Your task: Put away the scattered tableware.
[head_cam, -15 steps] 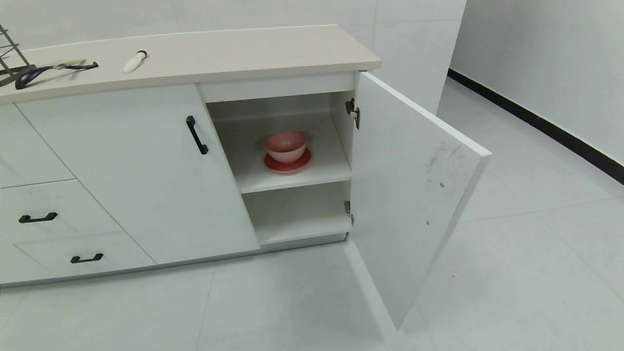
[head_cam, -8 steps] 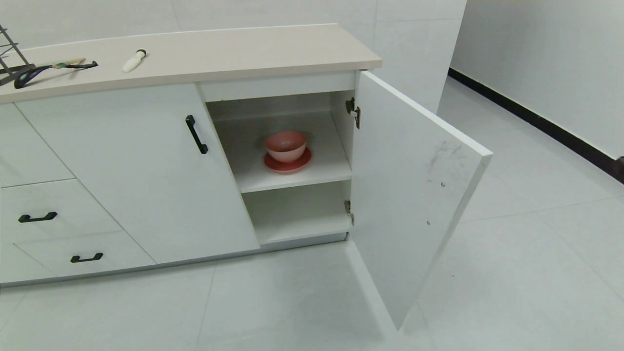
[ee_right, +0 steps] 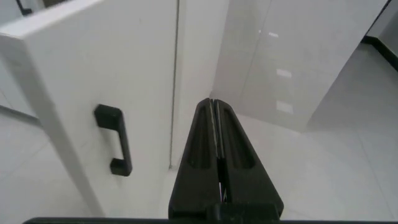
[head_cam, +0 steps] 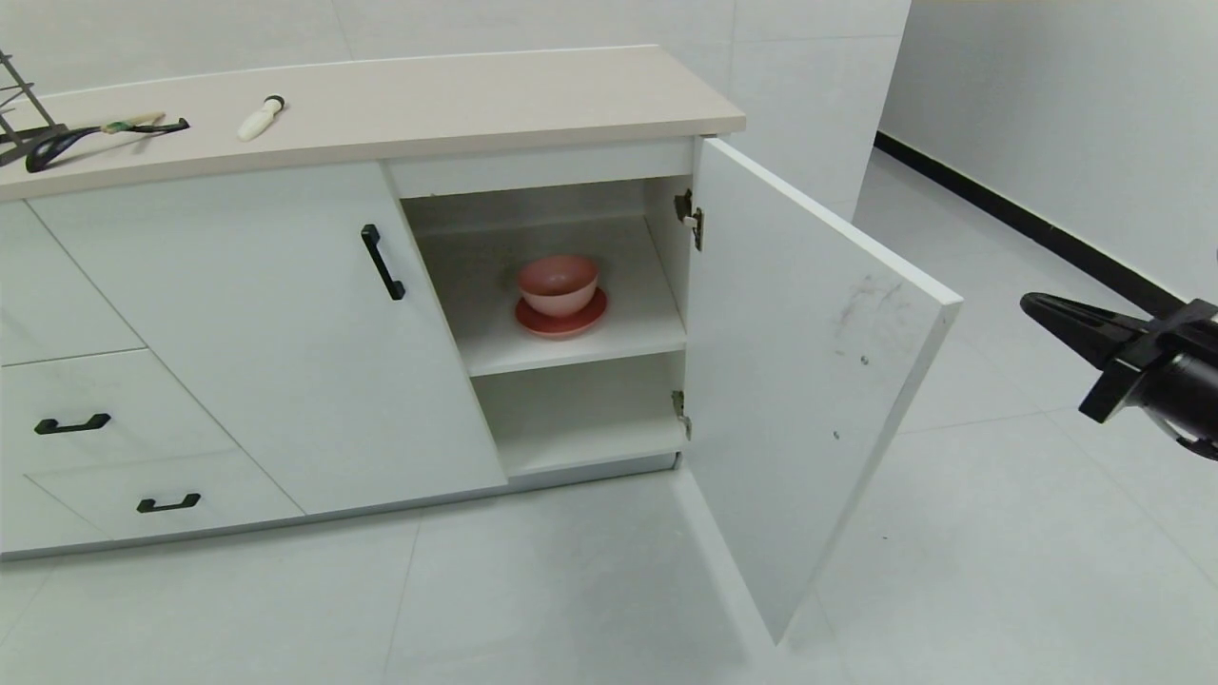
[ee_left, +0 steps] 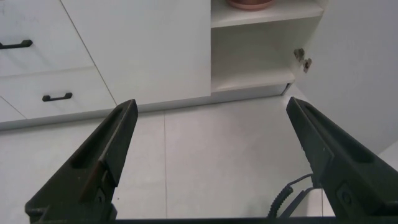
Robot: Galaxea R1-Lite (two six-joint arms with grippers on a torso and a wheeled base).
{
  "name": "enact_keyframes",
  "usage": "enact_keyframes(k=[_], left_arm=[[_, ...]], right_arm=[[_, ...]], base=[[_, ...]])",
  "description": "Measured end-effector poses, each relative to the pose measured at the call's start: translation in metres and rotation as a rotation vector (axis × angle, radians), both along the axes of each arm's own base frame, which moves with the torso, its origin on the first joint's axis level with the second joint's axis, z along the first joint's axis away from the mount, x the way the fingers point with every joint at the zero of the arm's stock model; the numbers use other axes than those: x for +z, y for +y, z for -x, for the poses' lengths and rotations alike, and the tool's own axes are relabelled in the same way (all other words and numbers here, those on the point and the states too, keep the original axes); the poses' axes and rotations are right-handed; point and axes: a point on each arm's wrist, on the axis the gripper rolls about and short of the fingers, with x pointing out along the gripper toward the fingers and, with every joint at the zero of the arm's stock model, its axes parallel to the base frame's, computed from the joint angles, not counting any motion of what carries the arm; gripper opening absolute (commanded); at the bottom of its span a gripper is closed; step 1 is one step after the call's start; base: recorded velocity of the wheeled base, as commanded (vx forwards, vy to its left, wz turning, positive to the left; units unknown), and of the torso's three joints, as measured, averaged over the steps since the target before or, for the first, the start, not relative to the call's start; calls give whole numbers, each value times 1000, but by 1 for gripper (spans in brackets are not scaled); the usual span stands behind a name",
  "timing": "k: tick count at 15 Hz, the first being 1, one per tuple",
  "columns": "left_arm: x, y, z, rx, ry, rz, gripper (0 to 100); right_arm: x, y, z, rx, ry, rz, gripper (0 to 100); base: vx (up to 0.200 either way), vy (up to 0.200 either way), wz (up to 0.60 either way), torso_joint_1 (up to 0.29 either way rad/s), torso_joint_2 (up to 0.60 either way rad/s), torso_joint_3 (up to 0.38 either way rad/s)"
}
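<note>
Okay, my right gripper (head_cam: 1030, 303) has its fingers pressed flat together with nothing between them. It hangs off to the right of the open white cabinet door (head_cam: 809, 381), well apart from the door's free edge. In the right wrist view the closed tip (ee_right: 213, 107) points past the door's outer face, near the black bar handle (ee_right: 115, 140). I judge the fingers are shut so they work as one stiff pusher, not a clamp.

My left gripper (ee_left: 211, 102) is spread wide and empty. It sits low over the pale tiled floor (ee_left: 205, 162), in front of the cabinet's bottom compartment.

The task's things are a pink plastic bowl (head_cam: 559, 283) nested upright on a red round plate (head_cam: 561, 323). Both sit on the upper shelf (head_cam: 628, 342) inside the open right compartment, stacked to save shelf room and set back from the front lip, so the door should clear them.

On the beige countertop (head_cam: 476, 95) lie a white-handled utensil (head_cam: 262, 119) and a black-handled tool (head_cam: 57, 143), next to a wire rack (head_cam: 14, 95); I can't tell exactly what they are. They may count as leftover scatter. Otherwise the likely next step is shutting the door, which needs contact on its outer face.
</note>
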Motion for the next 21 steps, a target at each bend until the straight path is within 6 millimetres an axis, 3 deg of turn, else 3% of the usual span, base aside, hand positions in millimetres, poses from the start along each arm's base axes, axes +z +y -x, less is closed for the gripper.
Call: enact_keyframes(k=[5,10,21], left_arm=[[0,0,0,0,0,-1,100],[0,0,0,0,-1,-2,100],[0,0,0,0,-2,3,100]], right_arm=[[0,7,-36,33,-19,-3,0],[-6,31,-56,129,-18,-3,0],[-11,55,-70,201,-26,-13,0]], base=[[0,0,0,0,0,0],[0,0,0,0,0,0],[0,0,0,0,0,0]])
